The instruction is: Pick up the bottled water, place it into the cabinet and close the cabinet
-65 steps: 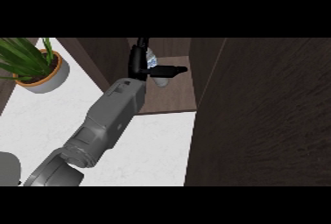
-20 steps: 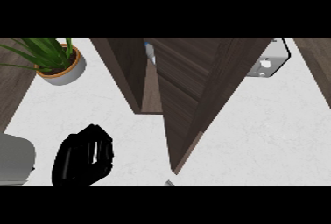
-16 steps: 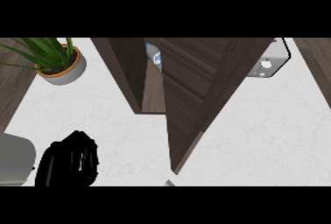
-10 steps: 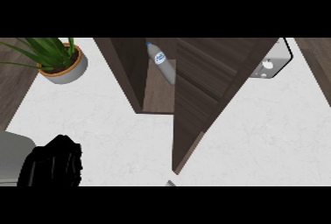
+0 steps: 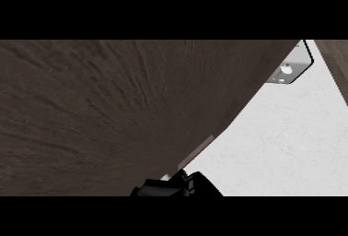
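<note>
Nearest, a black hand (image 5: 178, 185) pokes up at the bottom edge, touching the lower edge of the cabinet door (image 5: 115, 115); which hand, and how its fingers sit, I cannot tell. Beyond, white table (image 5: 285, 138). The bottled water is hidden, presumably behind the door.

1. One view only, from the robot's head, looking steeply down.
2. It sits very close to a dark wood cabinet panel (image 5: 102, 115), which fills most of the frame.
3. White counter (image 5: 285, 138) shows at right; a black hand (image 5: 178, 186) enters at the bottom edge.
</note>
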Motion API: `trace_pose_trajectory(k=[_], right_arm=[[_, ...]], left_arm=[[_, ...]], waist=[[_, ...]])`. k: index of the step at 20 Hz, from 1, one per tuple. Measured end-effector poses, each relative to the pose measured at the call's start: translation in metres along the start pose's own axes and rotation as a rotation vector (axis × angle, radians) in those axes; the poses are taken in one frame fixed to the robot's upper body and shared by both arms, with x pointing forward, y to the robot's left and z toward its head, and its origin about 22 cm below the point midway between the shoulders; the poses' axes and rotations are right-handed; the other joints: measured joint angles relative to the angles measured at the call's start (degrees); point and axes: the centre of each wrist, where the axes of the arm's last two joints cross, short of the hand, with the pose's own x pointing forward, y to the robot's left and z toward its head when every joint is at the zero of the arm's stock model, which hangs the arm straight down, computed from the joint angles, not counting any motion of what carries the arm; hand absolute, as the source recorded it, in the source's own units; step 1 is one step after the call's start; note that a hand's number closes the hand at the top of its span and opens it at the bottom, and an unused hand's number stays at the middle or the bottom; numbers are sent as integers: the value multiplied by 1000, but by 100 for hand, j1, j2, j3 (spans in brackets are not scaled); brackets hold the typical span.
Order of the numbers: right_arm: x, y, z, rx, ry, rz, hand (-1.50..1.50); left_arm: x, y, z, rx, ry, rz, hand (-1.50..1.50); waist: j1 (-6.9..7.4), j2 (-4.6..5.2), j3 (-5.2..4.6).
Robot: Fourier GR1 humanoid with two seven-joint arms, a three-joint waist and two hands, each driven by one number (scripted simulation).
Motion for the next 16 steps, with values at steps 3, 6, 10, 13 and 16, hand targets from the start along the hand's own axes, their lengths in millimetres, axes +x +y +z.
trace_pose_trajectory(k=[3,6,10,13,16], right_arm=[[-6,-4,-39,-53,22,-40,150],[-13,-13,-74,-54,54,-85,150],[-33,-36,-107,-40,105,-150,150],[-54,-51,-128,-30,137,-168,150],[-72,-72,-145,-31,142,-173,150]], left_arm=[[2,4,2,-3,0,-6,150],[6,11,1,-6,-6,-9,150],[14,21,3,3,-13,-10,150],[16,24,10,1,-11,-13,150],[22,31,18,-3,-8,-14,150]], waist=[[-3,19,5],[-22,27,9],[-60,25,15],[-84,18,18],[-84,-2,20]])
